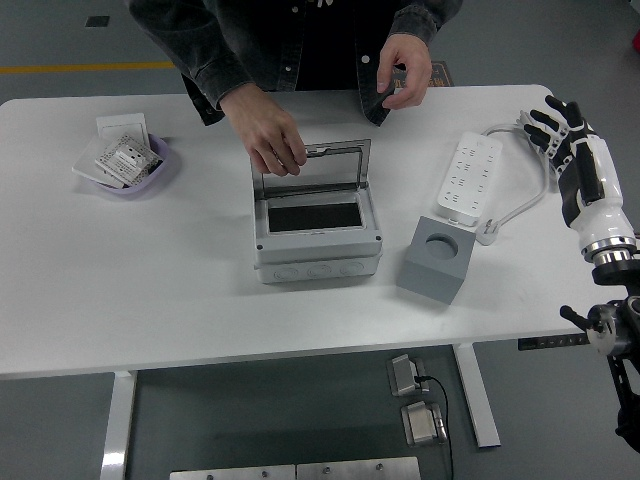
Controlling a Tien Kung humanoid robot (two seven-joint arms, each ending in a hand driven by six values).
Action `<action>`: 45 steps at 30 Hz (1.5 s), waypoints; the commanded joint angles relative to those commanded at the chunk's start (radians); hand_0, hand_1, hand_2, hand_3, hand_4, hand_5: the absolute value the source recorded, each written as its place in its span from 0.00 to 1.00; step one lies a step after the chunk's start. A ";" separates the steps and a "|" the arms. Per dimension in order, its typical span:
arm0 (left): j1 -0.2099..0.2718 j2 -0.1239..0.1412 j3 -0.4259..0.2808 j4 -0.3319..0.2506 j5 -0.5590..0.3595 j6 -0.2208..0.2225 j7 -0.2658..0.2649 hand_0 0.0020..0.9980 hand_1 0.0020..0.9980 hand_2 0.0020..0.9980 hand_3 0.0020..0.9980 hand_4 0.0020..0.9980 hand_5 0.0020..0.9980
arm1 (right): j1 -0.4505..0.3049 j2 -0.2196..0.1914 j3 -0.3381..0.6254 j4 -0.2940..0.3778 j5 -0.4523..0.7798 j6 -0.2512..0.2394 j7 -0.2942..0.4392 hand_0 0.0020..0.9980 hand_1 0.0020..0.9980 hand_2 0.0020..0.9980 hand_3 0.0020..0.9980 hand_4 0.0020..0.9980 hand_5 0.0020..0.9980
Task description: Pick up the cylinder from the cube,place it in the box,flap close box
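Note:
The grey cube [435, 262] stands right of the box, and the round socket in its top is empty. The grey box [317, 232] sits mid-table with its clear flap [318, 166] raised. A person's hand [270, 137] holds that flap by its top edge. The person's other hand [403, 68] grips a small dark object [383, 97] above the table's far edge; it may be the cylinder. My right hand [556, 120] hovers over the table's right end near the cable, fingers spread, holding nothing. My left arm is out of sight.
A white power strip [466, 178] and its coiled cable [528, 150] lie between the cube and my right hand. A purple bowl [160, 172] with packets and a white card [121, 126] sit at the far left.

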 joint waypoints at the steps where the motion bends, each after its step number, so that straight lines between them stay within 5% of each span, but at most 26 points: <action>1: -0.001 0.001 0.003 0.000 -0.002 0.000 0.000 0.60 0.66 0.60 0.59 0.64 0.28 | 0.001 0.002 -0.001 0.000 -0.001 0.001 0.000 0.85 0.76 0.80 0.85 1.00 0.94; 19: -0.001 0.030 0.044 0.000 -0.047 0.001 0.010 0.60 0.66 0.60 0.59 0.64 0.28 | -0.012 0.053 -0.028 -0.001 -0.012 0.011 -0.001 0.85 0.76 0.79 0.85 1.00 0.96; 33: 0.006 0.027 0.026 0.000 -0.026 0.001 0.009 0.60 0.66 0.60 0.59 0.64 0.27 | -0.006 0.018 -0.019 0.012 -0.010 0.034 -0.005 0.87 0.79 0.84 0.90 1.00 0.95; 45: 0.058 0.009 -0.073 0.000 0.066 0.000 0.009 0.60 0.66 0.60 0.59 0.64 0.27 | 0.002 -0.007 -0.002 0.031 -0.019 0.037 -0.013 0.88 0.80 0.84 0.91 1.00 0.98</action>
